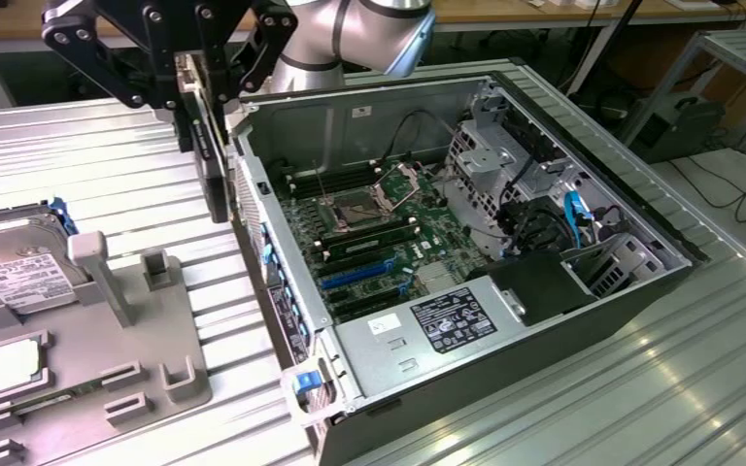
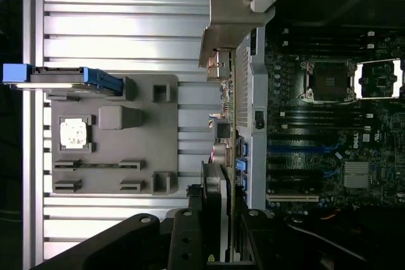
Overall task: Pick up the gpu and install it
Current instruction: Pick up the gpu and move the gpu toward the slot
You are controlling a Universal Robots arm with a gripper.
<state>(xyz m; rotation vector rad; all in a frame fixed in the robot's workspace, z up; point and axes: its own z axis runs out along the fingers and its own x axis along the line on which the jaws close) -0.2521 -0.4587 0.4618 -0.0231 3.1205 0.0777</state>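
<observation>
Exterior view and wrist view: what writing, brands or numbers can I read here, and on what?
Only the Dell logo reads clearly.
Hard drive, white label: print too blurred.
Black label on the power supply: too small.
White sticker beside it: too small.
Motherboard markings: Dell logo in the wrist view, the rest too small.

Table (image 1: 632, 388) ribbed glossy metal; holder (image 1: 140, 359) matt plastic; gpu (image 1: 218, 175) bracket metal.
</observation>
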